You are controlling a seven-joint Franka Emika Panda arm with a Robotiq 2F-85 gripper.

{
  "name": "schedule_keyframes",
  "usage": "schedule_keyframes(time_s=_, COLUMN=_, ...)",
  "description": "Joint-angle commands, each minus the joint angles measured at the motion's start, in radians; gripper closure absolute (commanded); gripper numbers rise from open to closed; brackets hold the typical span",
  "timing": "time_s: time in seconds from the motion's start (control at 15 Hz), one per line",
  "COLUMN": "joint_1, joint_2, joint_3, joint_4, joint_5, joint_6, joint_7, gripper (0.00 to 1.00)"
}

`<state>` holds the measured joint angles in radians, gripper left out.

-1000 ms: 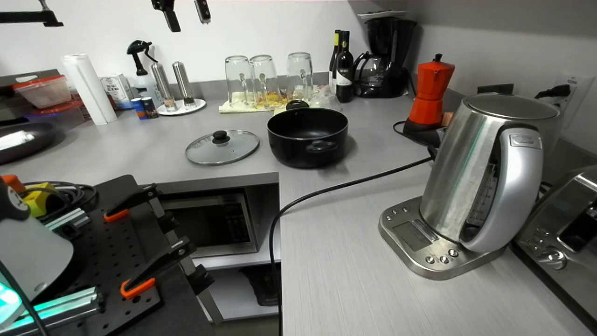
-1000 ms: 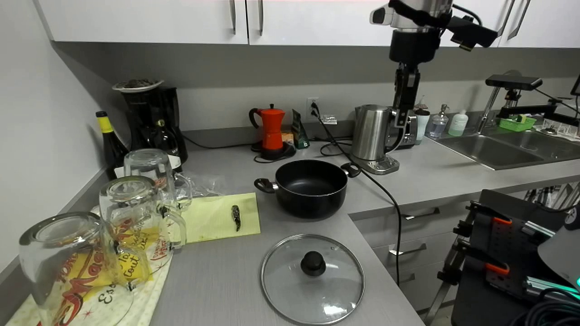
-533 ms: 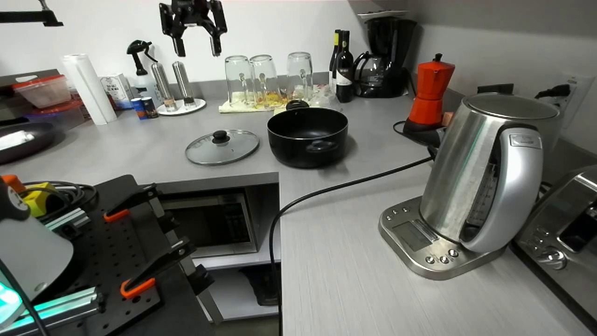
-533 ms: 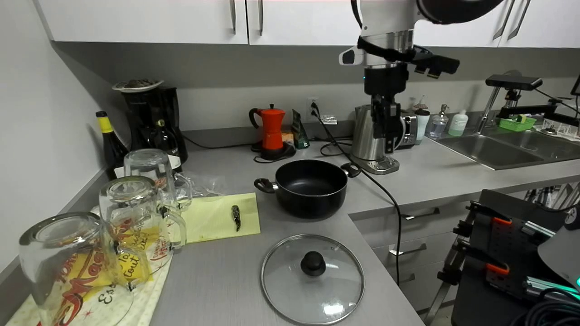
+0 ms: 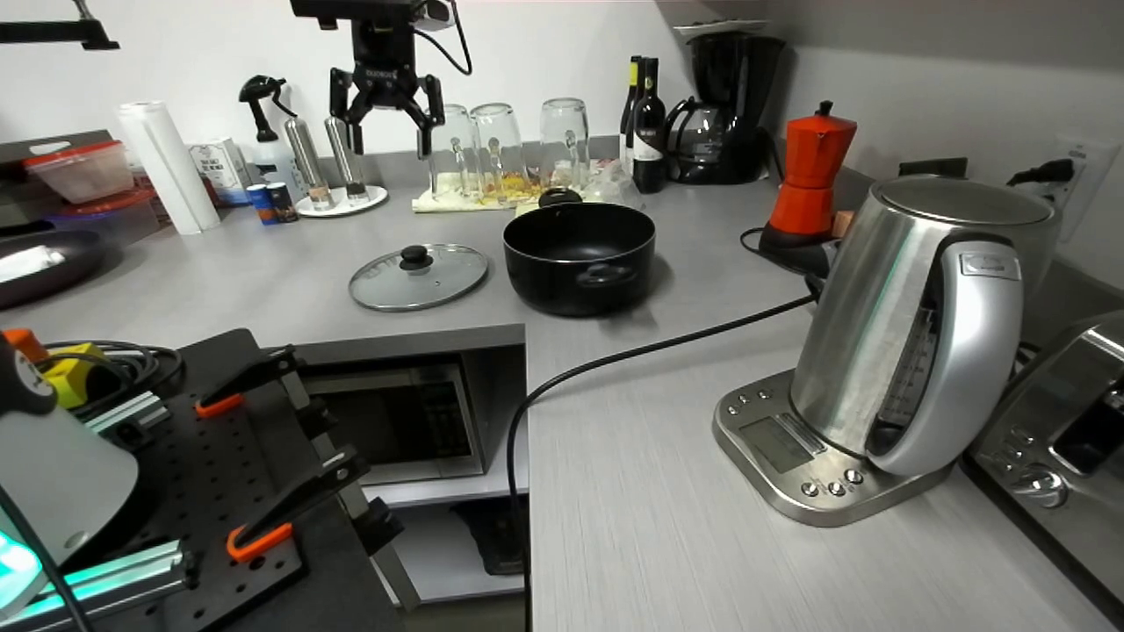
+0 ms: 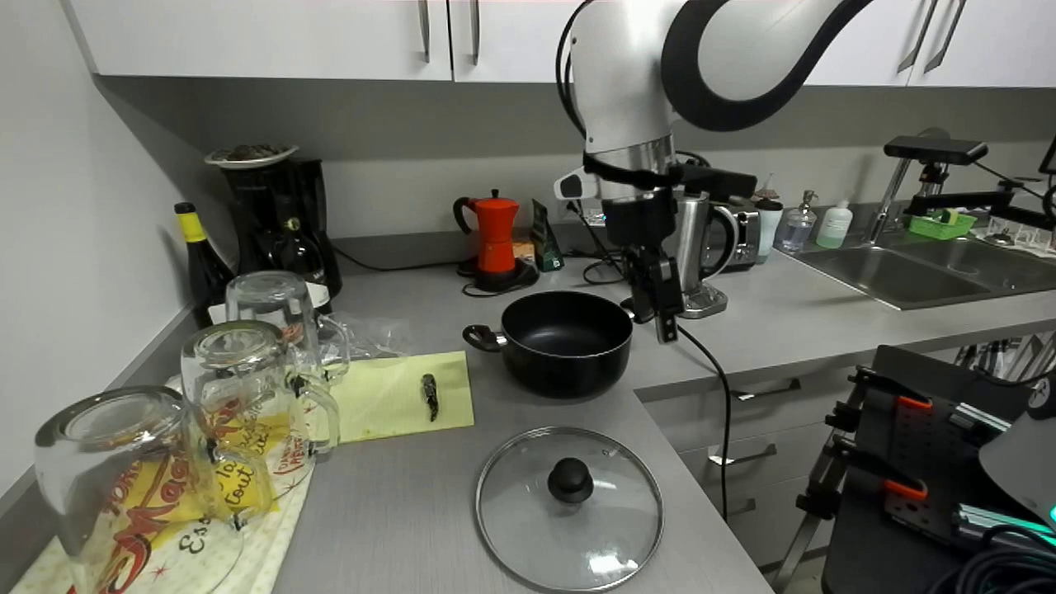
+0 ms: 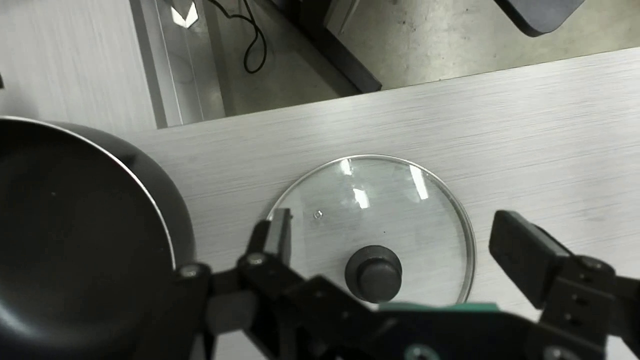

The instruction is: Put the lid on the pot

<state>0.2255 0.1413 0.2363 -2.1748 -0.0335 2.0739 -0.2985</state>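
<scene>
The clear glass lid (image 5: 439, 279) with a black knob lies flat on the counter, knob up. It also shows in an exterior view (image 6: 577, 532) and in the wrist view (image 7: 370, 205). The black pot (image 5: 575, 285) stands uncovered beside the lid, apart from it; it also shows in an exterior view (image 6: 565, 367) and at the left of the wrist view (image 7: 95, 215). My gripper (image 5: 391, 147) is open and empty, well above the counter. In the wrist view, the lid's knob lies between the open fingers (image 7: 392, 220), below them. In an exterior view, the gripper (image 6: 667, 330) hides part of a pot handle.
Glass mugs (image 6: 247, 396) stand on a cloth beside a yellow paper (image 6: 388, 396). A steel kettle (image 5: 878, 333) with a black cord (image 5: 650, 338) stands past the pot. A red moka pot (image 5: 808, 167) stands behind. The counter's front edge (image 5: 413, 342) is close to the lid.
The arm has come down and, in an exterior view, moved left from beside the kettle to beside the pot. The gripper stays open. The lid and pot have not moved.
</scene>
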Motion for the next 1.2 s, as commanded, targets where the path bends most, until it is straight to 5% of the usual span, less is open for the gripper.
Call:
schedule_keyframes(time_s=0.0, joint_1=0.019, joint_2=0.139, joint_3=0.017, joint_4=0.105, joint_5=-0.048, joint_6=0.012, joint_7=-0.029, gripper=0.00)
schedule_keyframes(time_s=0.47, joint_1=0.064, joint_2=0.325, joint_3=0.017, joint_4=0.202, joint_5=-0.208, joint_6=0.069, joint_7=-0.032, gripper=0.00)
schedule_keyframes(time_s=1.13, joint_1=0.092, joint_2=0.488, joint_3=0.064, joint_4=0.316, joint_5=-0.224, joint_6=0.087, joint_7=-0.166, gripper=0.00)
